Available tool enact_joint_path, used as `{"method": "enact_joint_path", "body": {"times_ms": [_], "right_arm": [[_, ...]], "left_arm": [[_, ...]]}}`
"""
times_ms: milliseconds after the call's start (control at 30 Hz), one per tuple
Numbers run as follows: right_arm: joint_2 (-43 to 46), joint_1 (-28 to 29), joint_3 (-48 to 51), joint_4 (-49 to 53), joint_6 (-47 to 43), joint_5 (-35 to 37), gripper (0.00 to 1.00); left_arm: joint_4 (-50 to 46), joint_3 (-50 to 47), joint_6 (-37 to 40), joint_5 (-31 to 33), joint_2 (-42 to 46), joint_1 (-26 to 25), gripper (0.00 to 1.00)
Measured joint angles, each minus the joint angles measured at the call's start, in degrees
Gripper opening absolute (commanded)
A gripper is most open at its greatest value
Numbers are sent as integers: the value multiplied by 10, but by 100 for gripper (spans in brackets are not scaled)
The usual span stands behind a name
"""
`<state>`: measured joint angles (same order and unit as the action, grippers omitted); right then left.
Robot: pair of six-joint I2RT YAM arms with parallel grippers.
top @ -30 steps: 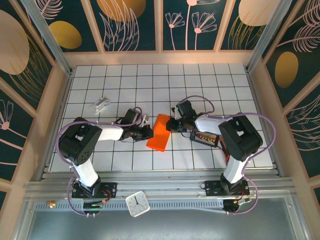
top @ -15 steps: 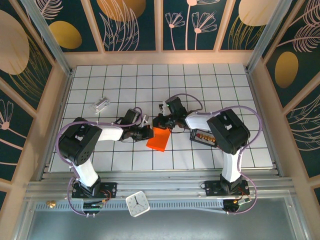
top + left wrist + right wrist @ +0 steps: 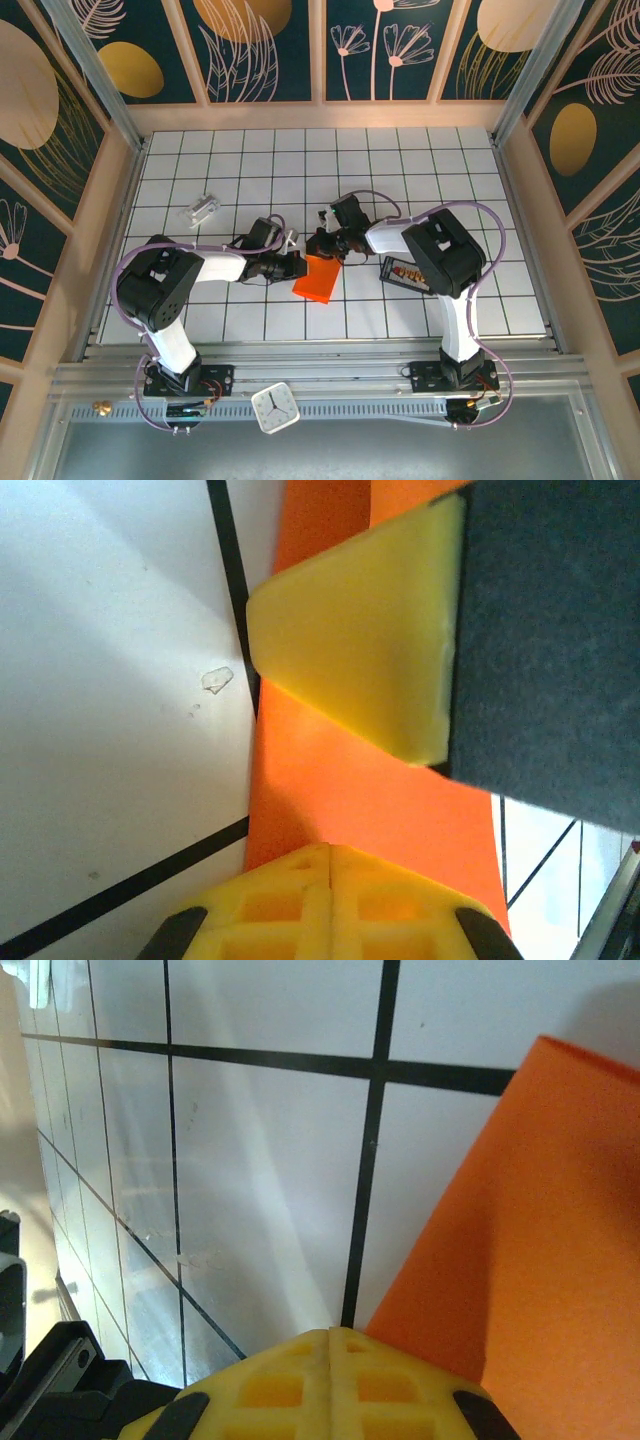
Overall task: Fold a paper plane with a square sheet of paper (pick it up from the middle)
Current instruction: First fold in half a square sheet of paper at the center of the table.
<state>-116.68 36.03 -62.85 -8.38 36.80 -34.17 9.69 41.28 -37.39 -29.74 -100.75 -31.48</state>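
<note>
The square sheet of paper (image 3: 318, 279) lies folded into a small bright orange rectangle on the white grid table (image 3: 250, 160). My left gripper (image 3: 299, 266) is shut, its tips resting on the paper's left edge. In the left wrist view its shut yellow fingertips (image 3: 330, 865) press on the orange paper (image 3: 370, 800), with the other arm's yellow finger (image 3: 370, 660) just beyond. My right gripper (image 3: 322, 245) is shut at the paper's upper edge. In the right wrist view its fingertips (image 3: 332, 1345) meet beside the orange sheet (image 3: 540, 1240). Nothing sits between either pair of jaws.
A small silvery-white block (image 3: 203, 208) lies at the left back. A black tray with red-orange bits (image 3: 408, 272) sits right of the paper, under the right arm. A white clock (image 3: 274, 408) lies on the front rail. Wooden walls ring the table.
The right gripper swept left across the paper's top and shut, ending at its upper left. The paper's upper part is hidden by that gripper, so it looks shorter. The left gripper held still.
</note>
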Motion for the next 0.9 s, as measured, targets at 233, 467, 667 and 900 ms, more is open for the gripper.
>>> {"method": "enact_joint_path", "body": {"times_ms": [233, 467, 667, 900], "right_arm": [[-9, -13, -14, 12, 2, -8, 0], [-17, -23, -32, 29, 13, -4, 0], [-30, -44, -55, 38, 17, 4, 0], [-50, -55, -94, 69, 22, -4, 0]], "left_arm": [[3, -5, 21, -4, 0, 0, 0], [7, -9, 44, -10, 0, 0, 0], [10, -11, 54, -13, 0, 0, 0], [12, -12, 59, -13, 0, -1, 0]]}}
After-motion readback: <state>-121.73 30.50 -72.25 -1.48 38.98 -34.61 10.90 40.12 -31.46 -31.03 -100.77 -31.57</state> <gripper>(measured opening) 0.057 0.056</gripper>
